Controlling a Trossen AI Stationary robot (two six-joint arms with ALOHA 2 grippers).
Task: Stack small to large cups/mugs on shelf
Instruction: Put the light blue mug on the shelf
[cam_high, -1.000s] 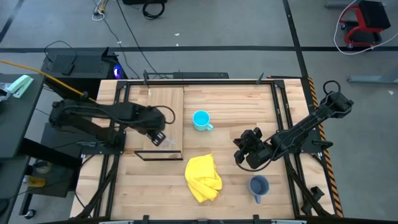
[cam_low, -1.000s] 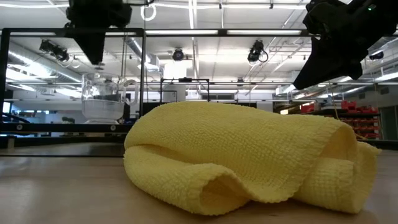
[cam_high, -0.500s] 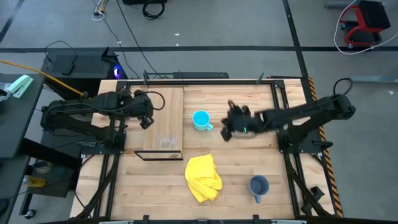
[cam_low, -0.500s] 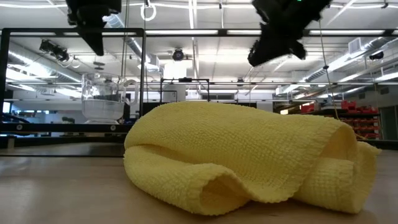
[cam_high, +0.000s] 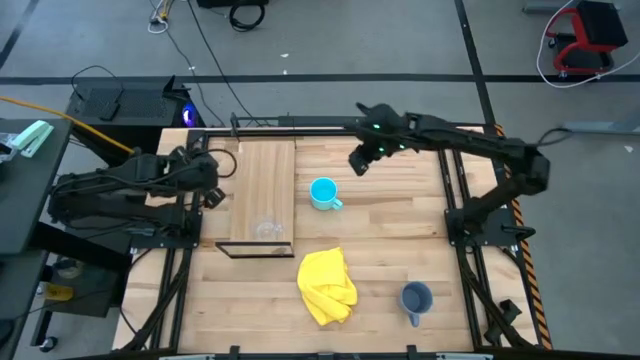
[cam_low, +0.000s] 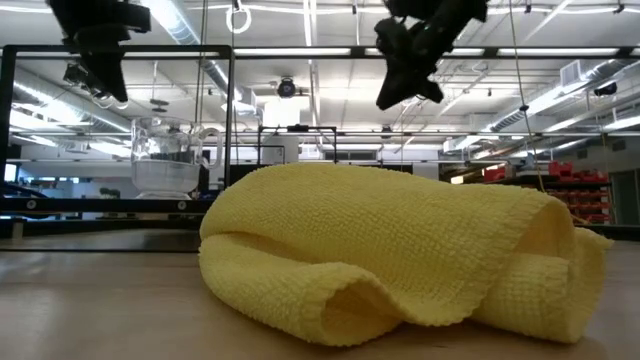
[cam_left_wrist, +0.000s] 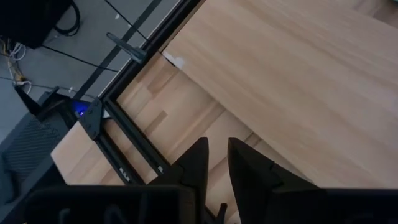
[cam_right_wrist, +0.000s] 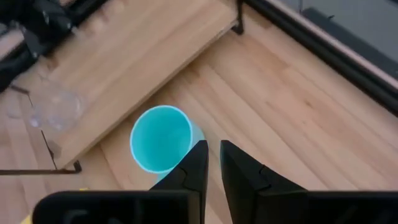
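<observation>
1. We see the clear cup (cam_high: 266, 229) standing on the shelf (cam_high: 262, 170) near its 6 o'clock edge.
2. Cyan mug (cam_high: 323, 193) sits at the shelf's 3 o'clock; grey-blue mug (cam_high: 416, 298) at the yellow cloth's (cam_high: 328, 286) 3 o'clock.
3. Right gripper (cam_high: 361, 161) hangs at the cyan mug's 1 o'clock, fingers nearly together, apparently empty.
4. Left gripper (cam_high: 211, 196) is at the shelf's 9 o'clock edge, fingers close together, holding nothing.

The high view looks straight down on the whole table (cam_high: 380, 215). The low view sits at tabletop level, mostly blocked by the yellow cloth (cam_low: 400, 250) close in front. Both wrist views look down, apparently sharing the shelf (cam_left_wrist: 298, 81).
</observation>
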